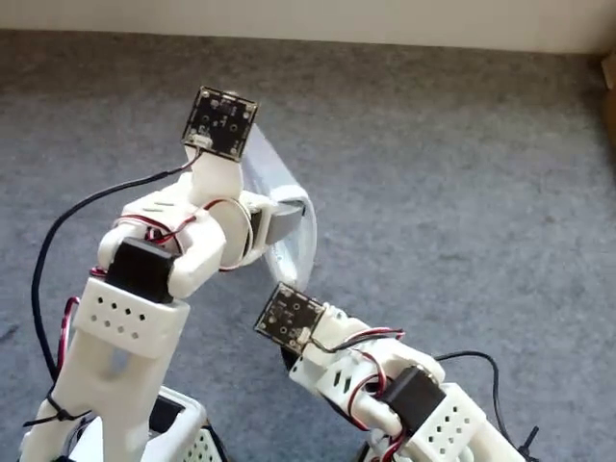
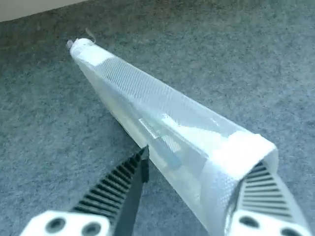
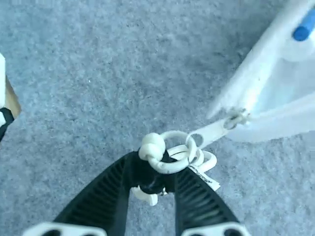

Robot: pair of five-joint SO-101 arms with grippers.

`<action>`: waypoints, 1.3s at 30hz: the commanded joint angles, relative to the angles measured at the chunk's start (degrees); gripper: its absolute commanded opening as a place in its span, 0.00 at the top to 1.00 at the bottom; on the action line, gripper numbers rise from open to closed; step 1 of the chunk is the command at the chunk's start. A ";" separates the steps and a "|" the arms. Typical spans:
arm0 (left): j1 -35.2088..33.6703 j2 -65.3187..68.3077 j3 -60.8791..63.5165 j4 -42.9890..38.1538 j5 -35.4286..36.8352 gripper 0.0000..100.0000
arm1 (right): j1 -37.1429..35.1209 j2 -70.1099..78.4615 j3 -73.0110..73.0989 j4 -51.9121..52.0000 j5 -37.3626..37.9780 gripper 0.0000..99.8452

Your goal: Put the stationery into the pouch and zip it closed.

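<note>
1. Two hands are working on the pouch [image 1: 292, 207], which sits at the centre of the high view, between the two arms and over the grey carpet [image 1: 481, 144].
2. The left hand [image 2: 202, 160] is open at one end of the pouch. One side stands free beside the mesh wall and the other is inside the white end band.
3. The right hand [image 3: 155, 172] is clamped on the white cord loop [image 3: 170, 155].
4. The cord loop is tied to the zipper pull [image 3: 211, 132], which hangs at a corner of the pouch.
5. I see a blue item [image 3: 305, 27] through the pouch wall. I cannot tell what it is.
6. In the high view, the left arm fills the left of the frame and the right arm the lower right.
</note>
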 commanded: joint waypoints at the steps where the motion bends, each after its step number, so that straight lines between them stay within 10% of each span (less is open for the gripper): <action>1: 1.98 -0.40 1.71 -5.45 0.00 0.71 | -2.68 -1.27 -0.92 0.75 0.70 1.00; 39: 2.15 -21.93 1.45 -1.05 5.63 0.72 | -2.59 -1.27 -1.19 0.31 0.62 1.00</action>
